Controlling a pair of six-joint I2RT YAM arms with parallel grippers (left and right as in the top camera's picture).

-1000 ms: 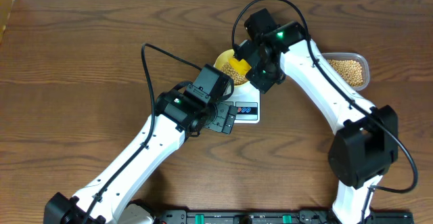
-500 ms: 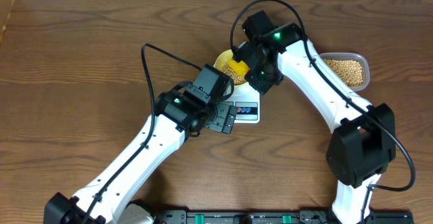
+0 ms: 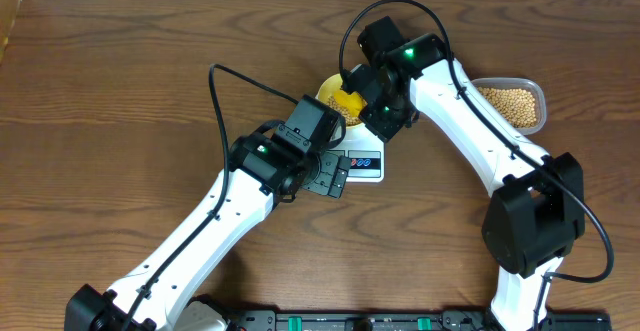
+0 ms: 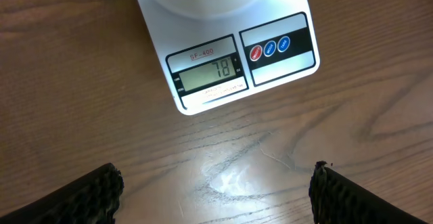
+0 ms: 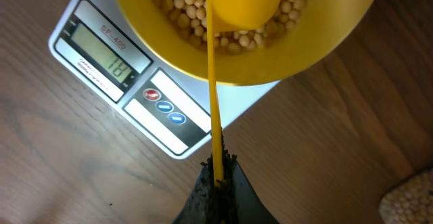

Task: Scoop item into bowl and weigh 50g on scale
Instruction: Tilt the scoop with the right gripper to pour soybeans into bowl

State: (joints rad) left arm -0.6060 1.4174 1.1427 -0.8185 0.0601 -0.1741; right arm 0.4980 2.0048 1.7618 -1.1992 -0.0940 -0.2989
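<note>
The yellow bowl (image 5: pixel 338 21) sits on the white scale (image 5: pixel 169 126), holding tan beans (image 5: pixel 177 11). The display (image 4: pixel 208 70) reads 78 in both wrist views. My right gripper (image 5: pixel 218 176) is shut on the thin handle of a yellow scoop (image 5: pixel 245 1), whose head hangs turned over above the beans in the bowl. In the overhead view the right gripper (image 3: pixel 372 106) covers part of the bowl (image 3: pixel 333 91). My left gripper (image 4: pixel 215 190) is open and empty, over bare table just in front of the scale (image 4: pixel 223 48).
A clear tub of beans (image 3: pixel 512 104) stands at the right, behind the right arm; its corner shows in the right wrist view (image 5: pixel 409 200). The scale's red and blue buttons (image 4: pixel 269 47) face the left gripper. Brown wooden table all round.
The right gripper with the scoop has hardly moved over the bowl. The left arm has not moved.
</note>
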